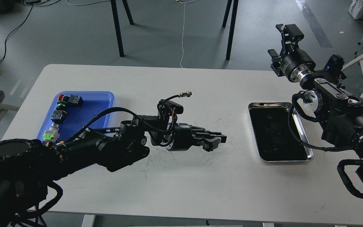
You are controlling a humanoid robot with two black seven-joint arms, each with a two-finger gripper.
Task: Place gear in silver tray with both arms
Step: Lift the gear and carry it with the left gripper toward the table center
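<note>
The silver tray (pixel 265 105) lies on the right of the white table, its dark inside bare. My left gripper (pixel 216 141) hovers low over the table's middle, pointing right toward the tray and about a hand's width short of its left rim. Its fingers are pressed together, and I cannot make out a gear between them. No gear shows anywhere else either. My right gripper (pixel 281 41) is raised beyond the tray's far right corner, pointing up and away, open with nothing between its fingers. The right forearm (pixel 332 107) hangs over the tray's right rim.
A blue plastic tray (pixel 87 108) at the left holds several small switches and buttons along its left side. Dark furniture legs (pixel 117 28) stand on the floor behind the table. Scuff marks cover the table's middle.
</note>
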